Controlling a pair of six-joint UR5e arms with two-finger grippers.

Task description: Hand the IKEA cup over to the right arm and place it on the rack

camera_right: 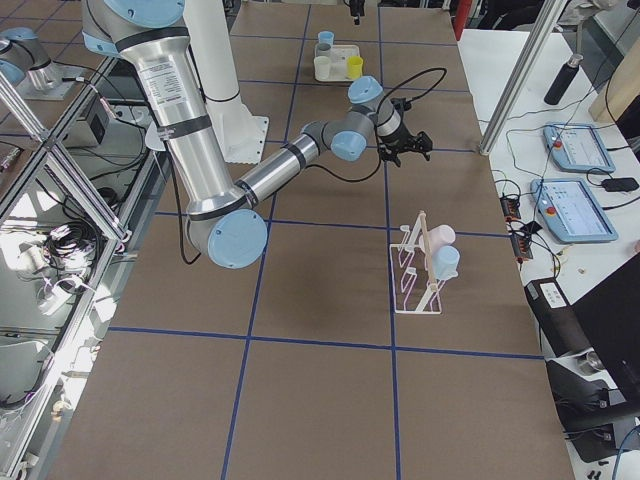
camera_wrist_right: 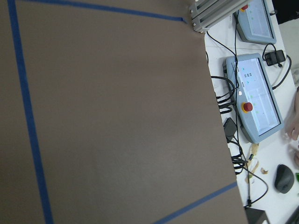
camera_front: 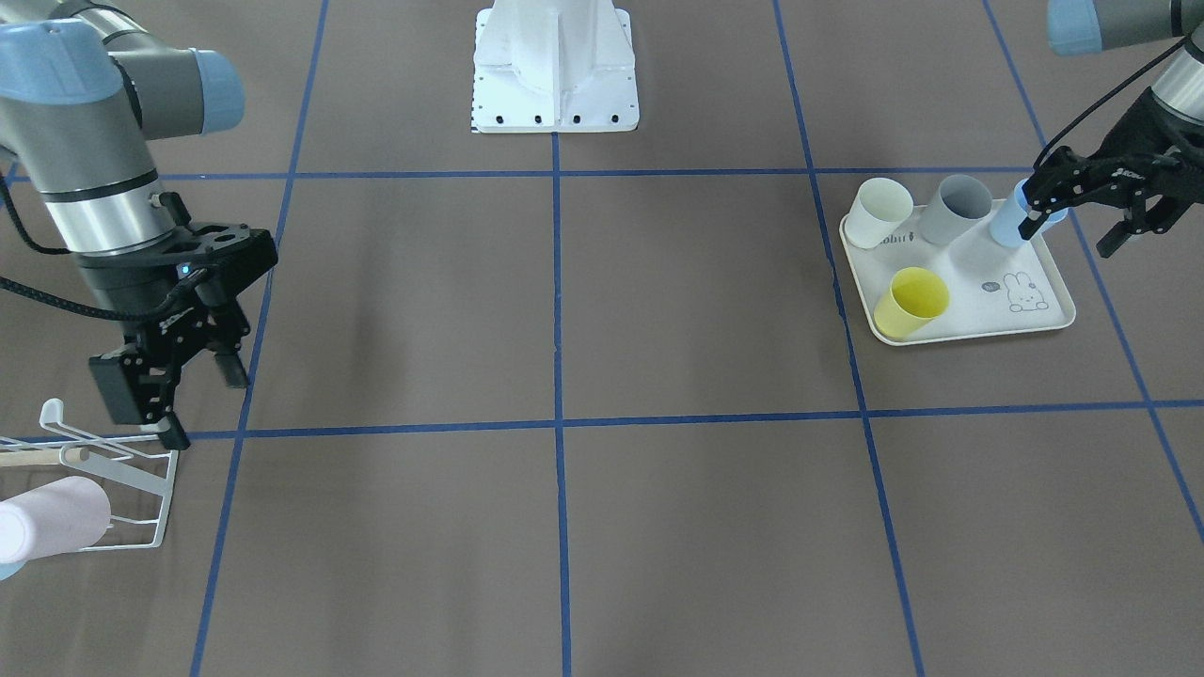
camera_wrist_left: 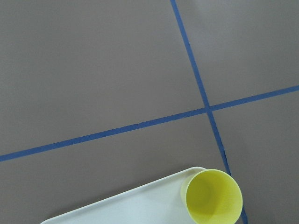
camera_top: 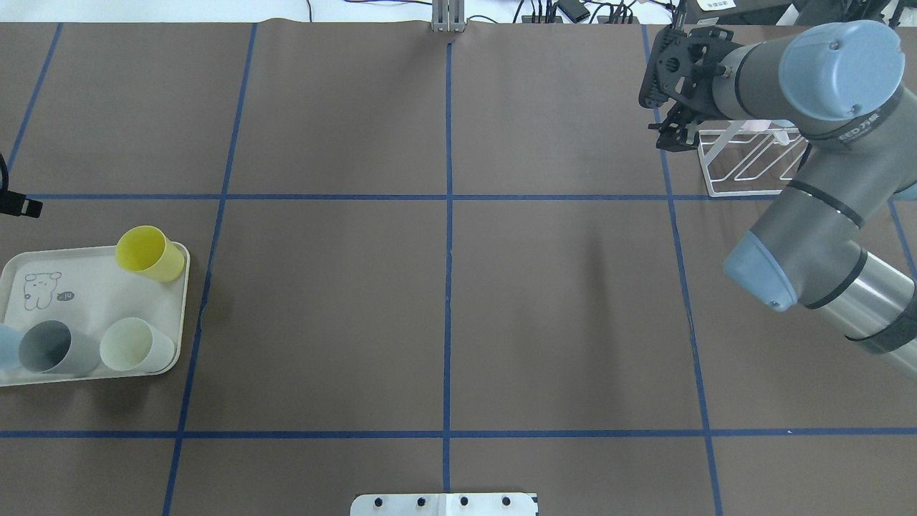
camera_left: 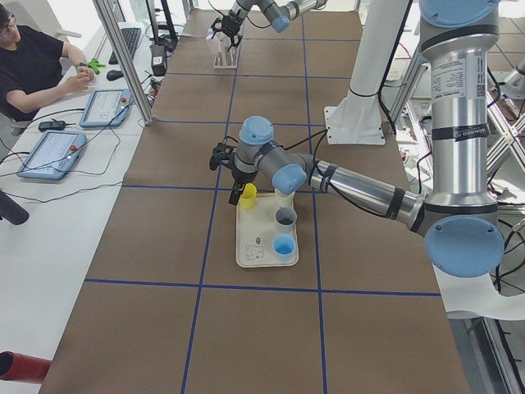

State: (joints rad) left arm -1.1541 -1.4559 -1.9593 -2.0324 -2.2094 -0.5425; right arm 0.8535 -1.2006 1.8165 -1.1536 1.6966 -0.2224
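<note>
Four cups stand mouth-up on the tray (camera_front: 978, 315) at the robot's left end of the counter (camera_front: 658, 310): a cream cup (camera_front: 879, 212), a grey cup (camera_front: 958, 209), a blue cup (camera_front: 1008, 221) and a yellow cup (camera_front: 910, 299). Two more, a pink cup (camera_front: 52, 531) and a light-blue cup (camera_right: 446, 262), hang on the rack (camera_top: 745, 192) at the far right end. So I judge a fresh round is at its first step, the pick-up, with the hand-over and the hanging yet to come.

The left claw (camera_front: 1070, 239) hangs above the tray, fingers well apart and nothing between them. From across the counter one finger seems to overlap the blue cup. The side view, though, puts the claw at the yellow cup's end of the tray, and the wrist view has that cup at its lower edge. It touches no cup that I can see. My guess is the yellow cup is the one wanted. The next move would be to come down over its rim, one finger inside and one outside, close, then carry it to mid-counter.

The right claw (camera_front: 205, 411) hovers just beside the rack, fingers apart and empty; it would need to travel to the middle to receive.
</note>
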